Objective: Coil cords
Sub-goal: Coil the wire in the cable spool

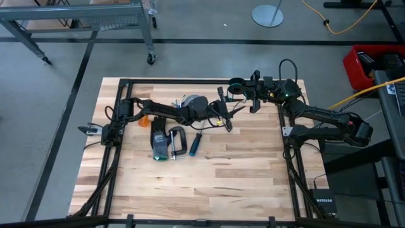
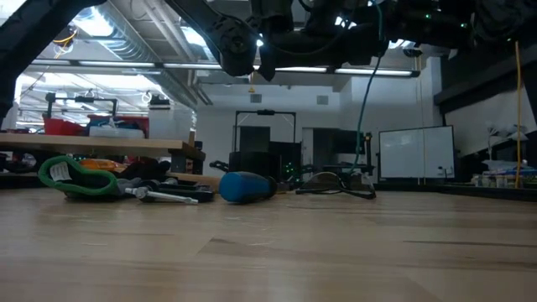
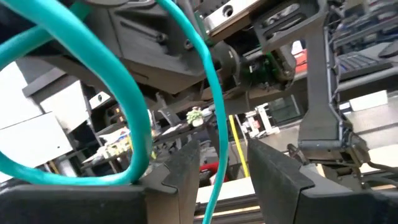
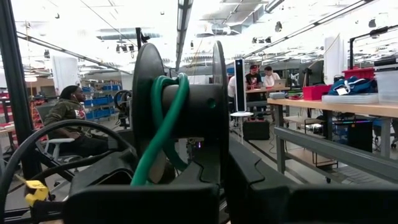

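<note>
Up near the far edge of the bench [image 1: 253,177], the right claw [image 4: 221,168] is clamped on a small black spool [image 4: 186,106] with the teal cord [image 4: 163,118] looped round its hub. The left claw [image 3: 224,168] hovers close by, its fingers [image 3: 277,180] apart with the cord running slack between them, not pinched. That cord looks light, soft and springy, likely to slip or unwind, so I'd take it near the spool. Black cords [image 2: 336,186] lie tangled on the bench beyond a blue-handled screwdriver [image 2: 245,186].
</note>
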Tool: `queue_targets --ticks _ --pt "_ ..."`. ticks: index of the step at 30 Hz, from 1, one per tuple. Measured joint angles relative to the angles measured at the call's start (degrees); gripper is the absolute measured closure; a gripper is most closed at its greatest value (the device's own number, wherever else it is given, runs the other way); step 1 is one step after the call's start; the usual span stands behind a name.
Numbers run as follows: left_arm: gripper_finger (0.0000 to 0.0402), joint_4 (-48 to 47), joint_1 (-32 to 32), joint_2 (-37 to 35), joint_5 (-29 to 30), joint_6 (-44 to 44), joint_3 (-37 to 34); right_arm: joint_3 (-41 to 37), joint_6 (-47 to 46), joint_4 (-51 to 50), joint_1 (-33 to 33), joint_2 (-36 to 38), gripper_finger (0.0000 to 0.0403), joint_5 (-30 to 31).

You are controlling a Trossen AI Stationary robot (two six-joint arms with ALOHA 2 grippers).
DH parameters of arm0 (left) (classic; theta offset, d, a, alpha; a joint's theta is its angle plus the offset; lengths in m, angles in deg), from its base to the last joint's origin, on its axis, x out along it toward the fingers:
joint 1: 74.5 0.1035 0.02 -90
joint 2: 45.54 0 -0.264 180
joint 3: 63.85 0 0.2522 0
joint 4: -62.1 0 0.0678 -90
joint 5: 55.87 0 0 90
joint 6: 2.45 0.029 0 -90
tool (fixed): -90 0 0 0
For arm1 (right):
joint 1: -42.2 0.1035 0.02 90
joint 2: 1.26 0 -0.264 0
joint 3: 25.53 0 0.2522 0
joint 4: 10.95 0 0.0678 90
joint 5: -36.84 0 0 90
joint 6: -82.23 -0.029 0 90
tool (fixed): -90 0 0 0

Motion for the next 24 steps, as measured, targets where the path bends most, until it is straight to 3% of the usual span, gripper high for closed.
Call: queue_targets --ticks 15,24 --pt "0.0277 0.0 0.3 0.0 -1.6 -1.1 0.0 0.0 0.0 0.1 0.0 0.0 0.0401 -1.6" --pt "0.0279 -0.1 0.3 0.0 -1.6 -1.9 0.0 1.2 4.4 0.4 5.3 -2.1 0.0401 2.9"
